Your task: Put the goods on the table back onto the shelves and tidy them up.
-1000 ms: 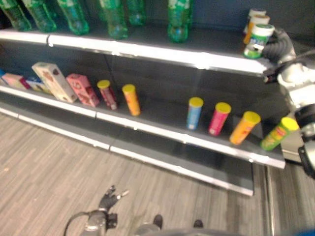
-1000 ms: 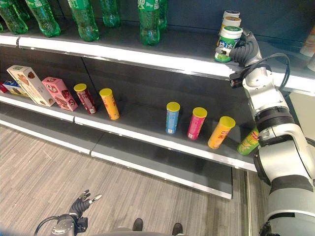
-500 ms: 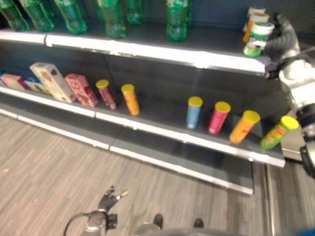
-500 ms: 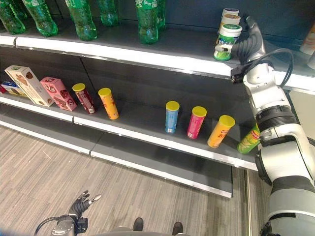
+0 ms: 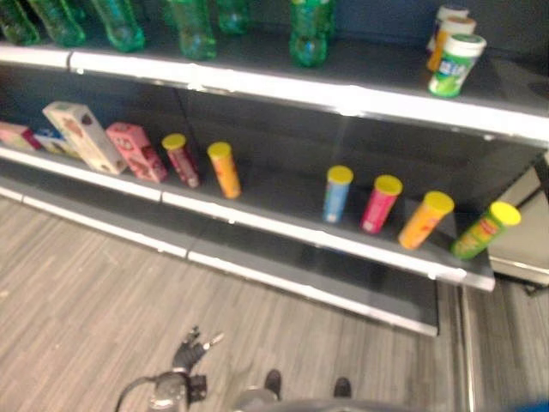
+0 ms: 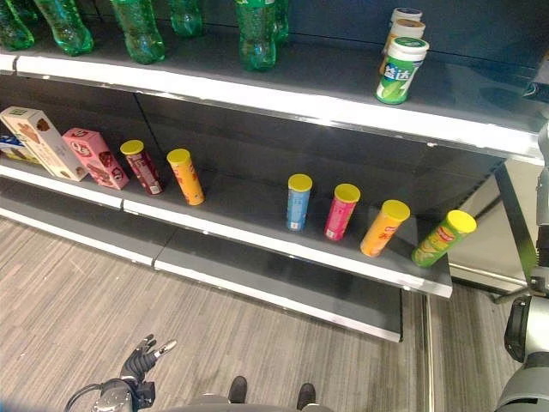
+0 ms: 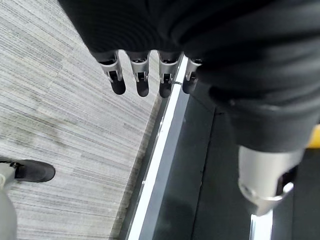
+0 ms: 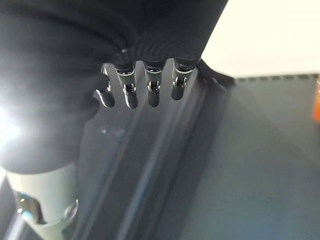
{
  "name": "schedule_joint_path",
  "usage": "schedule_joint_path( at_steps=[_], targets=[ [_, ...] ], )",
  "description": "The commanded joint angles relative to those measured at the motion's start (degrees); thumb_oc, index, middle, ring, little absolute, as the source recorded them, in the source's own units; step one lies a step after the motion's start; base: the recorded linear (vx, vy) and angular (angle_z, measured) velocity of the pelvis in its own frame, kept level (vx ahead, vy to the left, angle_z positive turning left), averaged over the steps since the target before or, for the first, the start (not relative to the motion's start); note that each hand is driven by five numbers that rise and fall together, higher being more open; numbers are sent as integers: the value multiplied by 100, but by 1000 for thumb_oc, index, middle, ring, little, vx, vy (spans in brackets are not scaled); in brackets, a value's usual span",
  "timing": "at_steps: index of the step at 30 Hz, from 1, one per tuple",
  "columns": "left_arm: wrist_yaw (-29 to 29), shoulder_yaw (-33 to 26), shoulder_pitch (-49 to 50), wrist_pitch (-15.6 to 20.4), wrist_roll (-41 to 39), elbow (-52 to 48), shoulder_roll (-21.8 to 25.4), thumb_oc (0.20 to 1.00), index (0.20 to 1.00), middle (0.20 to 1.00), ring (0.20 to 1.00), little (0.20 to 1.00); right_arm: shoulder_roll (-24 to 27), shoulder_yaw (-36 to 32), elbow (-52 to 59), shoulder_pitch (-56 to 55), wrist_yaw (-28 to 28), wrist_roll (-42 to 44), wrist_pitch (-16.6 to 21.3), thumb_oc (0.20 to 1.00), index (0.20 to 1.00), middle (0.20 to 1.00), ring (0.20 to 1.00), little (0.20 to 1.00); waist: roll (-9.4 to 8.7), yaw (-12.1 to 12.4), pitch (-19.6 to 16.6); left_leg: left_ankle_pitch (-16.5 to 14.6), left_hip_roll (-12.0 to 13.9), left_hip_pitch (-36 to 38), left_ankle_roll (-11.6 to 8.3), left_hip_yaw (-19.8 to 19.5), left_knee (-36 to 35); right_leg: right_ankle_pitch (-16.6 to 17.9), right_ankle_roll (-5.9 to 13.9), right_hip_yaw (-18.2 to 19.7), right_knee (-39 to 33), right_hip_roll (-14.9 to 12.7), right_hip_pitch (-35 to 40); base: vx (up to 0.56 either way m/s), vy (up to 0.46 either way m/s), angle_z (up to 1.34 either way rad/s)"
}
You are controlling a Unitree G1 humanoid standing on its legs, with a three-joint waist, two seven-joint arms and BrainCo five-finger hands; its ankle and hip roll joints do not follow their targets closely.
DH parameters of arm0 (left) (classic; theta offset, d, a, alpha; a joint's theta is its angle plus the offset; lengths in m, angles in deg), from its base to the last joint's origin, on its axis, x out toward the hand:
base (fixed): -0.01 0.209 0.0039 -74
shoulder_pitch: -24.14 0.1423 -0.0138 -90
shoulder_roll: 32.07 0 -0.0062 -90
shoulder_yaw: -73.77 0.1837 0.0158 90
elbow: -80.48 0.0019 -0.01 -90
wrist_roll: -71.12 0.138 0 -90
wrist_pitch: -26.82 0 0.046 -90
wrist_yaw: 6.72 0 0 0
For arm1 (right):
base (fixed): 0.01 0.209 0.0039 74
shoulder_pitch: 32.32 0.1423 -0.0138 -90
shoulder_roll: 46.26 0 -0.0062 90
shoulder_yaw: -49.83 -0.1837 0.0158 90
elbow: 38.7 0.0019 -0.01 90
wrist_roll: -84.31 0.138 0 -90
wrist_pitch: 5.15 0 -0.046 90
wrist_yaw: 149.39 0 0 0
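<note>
— Robot hand on the left, did you catch where it was?

— Low down over the grey plank floor, fingers loosely spread and holding nothing. Its own wrist view had the straight fingers hanging above the floor beside the pale edge of the bottom shelf.

— And the right robot hand?

— Its fingers hung straight and empty too, over a dark shelf surface, seen from its wrist.

— Where had the goods ended up?

— The green-and-white tub stood upright near the front of the top shelf, apart from any hand, with two more tubs lined up just behind it. Green bottles stood along the same shelf further left.

— And below?

— On the middle shelf stood a row of yellow-lidded tubes: a blue tube, a pink tube, an orange tube, and a green tube at the right end. Further left stood a red tube and another orange one, then a pink box and a cream box.
</note>
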Motion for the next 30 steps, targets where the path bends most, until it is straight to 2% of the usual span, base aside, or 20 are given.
schedule_joint_path(
  at_steps=[1,5,6,8,9,10,11,12,14,15,17,18,19,20,21,23,24,26,29,30],
  targets=[
    [93,-38,-166,97,170,-110,268,1000,1000,1000,1000,1000,-9,-433,620,-344,-171,-95,393,1000,1000,1000,1000,1000,-310,-14,-199,-873,332,302,-256,49,15,-293,588,-125,109,-540,143,2,26,-9],
    [40,-98,-151,70,225,-206,279,1000,1000,1000,1000,1000,-499,-899,1320,-1176,130,-30,436,1000,1000,1000,1000,1000,-378,-105,-163,-918,310,325,-201,178,55,-232,637,31,152,-575,22,-52,69,-13],
    [-7,-124,-140,62,253,-293,259,1000,1000,1000,1000,1000,-922,-1042,1640,-1644,395,43,460,1000,1000,1000,1000,1000,-404,-184,-127,-960,268,345,-141,316,79,-154,680,214,209,-608,-117,-69,150,-24],
    [-81,-179,-147,63,298,-422,243,1000,1000,1000,1000,1000,-1224,-1224,1897,-2127,670,75,448,1000,1000,1000,1000,1000,-413,-359,-75,-1012,205,373,-77,489,93,-56,754,388,278,-660,-257,-57,140,-63],
    [-83,-173,-141,61,299,-426,253,1000,1000,1000,1000,1000,-1241,-1244,1918,-2154,675,74,441,1000,1000,1000,1000,1000,-423,-329,-83,-1016,202,374,-73,512,95,-56,757,413,286,-662,-271,-51,152,-88],
    [-159,-171,-159,65,409,-484,281,1000,1000,1000,1000,1000,-1454,-1353,1969,-2474,832,181,437,1000,1000,1000,1000,1000,-416,-504,-26,-1065,154,417,-4,719,85,27,839,551,404,-723,-421,-81,193,-98],
    [-232,-117,-209,91,507,-582,341,1000,1000,1000,1000,1000,-1509,-1321,1969,-2622,929,167,419,1000,1000,1000,1000,1000,-414,-666,100,-1132,125,505,66,943,46,160,951,726,676,-757,-670,-82,192,-86],
    [-234,-121,-210,93,509,-581,340,1000,1000,1000,1000,1000,-1507,-1316,1962,-2616,931,167,424,1000,1000,1000,1000,1000,-413,-636,108,-1140,127,518,68,977,45,152,951,764,707,-748,-692,-121,106,-99],
    [-235,-82,-333,142,631,-604,450,1000,1000,1000,1000,1000,-1420,-1269,1950,-2706,983,90,391,1000,1000,1000,1000,1000,-439,-776,299,-1116,183,554,74,1231,46,366,970,886,905,-680,-980,-143,23,-106],
    [-240,-80,-381,173,708,-582,478,1000,1000,1000,1000,1000,-1354,-1314,1948,-2739,1005,60,396,1000,1000,1000,1000,1000,-410,-782,342,-1167,223,598,75,1398,57,329,970,828,881,-674,-1010,-107,39,-116],
    [-260,-80,-398,197,721,-595,518,1000,1000,1000,1000,1000,-1241,-1370,1930,-2754,996,83,436,1000,1000,1000,1000,1000,-411,-773,350,-1163,218,597,91,1644,98,352,970,514,787,-841,-1003,-56,35,-113],
    [-261,-76,-402,199,721,-592,514,1000,1000,1000,1000,1000,-1229,-1371,1916,-2751,997,88,446,1000,1000,1000,1000,1000,-404,-762,361,-1176,222,609,91,1653,107,356,970,517,774,-835,-985,-135,-94,-125],
    [-259,-80,-404,196,708,-641,566,1000,1000,1000,1000,1000,-1030,-1513,1863,-2752,918,38,508,1000,1000,1000,1000,1000,-311,-695,388,-1204,433,512,57,2036,267,221,873,-365,849,-1271,-749,-127,-99,-111],
    [-258,-76,-410,195,707,-641,566,1000,1000,1000,1000,1000,-1025,-1520,1857,-2752,918,41,513,1000,1000,1000,1000,1000,-319,-697,388,-1187,424,490,58,2032,278,239,869,-369,841,-1281,-758,-189,-177,-63],
    [-252,-98,-412,177,711,-621,572,1000,1000,1000,1000,1000,-1024,-1584,1785,-2764,862,59,490,1000,1000,1000,1000,1000,-329,-691,354,-1170,534,411,35,2216,339,321,836,-562,935,-1515,-644,-86,-142,-51],
    [-234,-128,-413,162,721,-593,589,1000,1000,1000,1000,1000,-1048,-1620,1581,-2797,784,44,436,1000,1000,1000,1000,1000,-362,-636,265,-1244,639,388,-38,2307,364,547,969,-625,924,-1700,-557,-9,-208,-47],
    [-235,-142,-381,161,726,-611,594,1000,1000,1000,1000,1000,-1052,-1640,1496,-2812,724,17,398,1000,1000,1000,1000,1000,-413,-595,220,-1222,673,363,-75,2373,367,692,970,-731,827,-1758,-533,49,-264,-32],
    [-210,-176,-338,143,710,-659,594,1000,1000,1000,1000,1000,-1001,-1578,1338,-2794,589,-103,365,1000,1000,1000,1000,1000,-468,-539,193,-1151,746,345,-136,2566,386,921,970,-927,645,-1777,-563,-34,-166,-62],
    [-177,-275,-384,128,671,-624,602,1000,1000,1000,1000,1000,-1123,-1679,1346,-2964,578,-185,222,1000,1000,1000,1000,1000,-527,-543,175,-1123,886,449,-242,2689,346,874,970,-1151,460,-1660,-664,157,-285,-78],
    [-187,-347,-367,118,672,-593,572,1000,1000,1000,1000,1000,-1183,-1854,1391,-3084,564,-157,204,1000,1000,1000,1000,1000,-615,-561,115,-1056,966,555,-375,2744,322,777,970,-1118,399,-1546,-566,223,-397,-46]
  ],
)
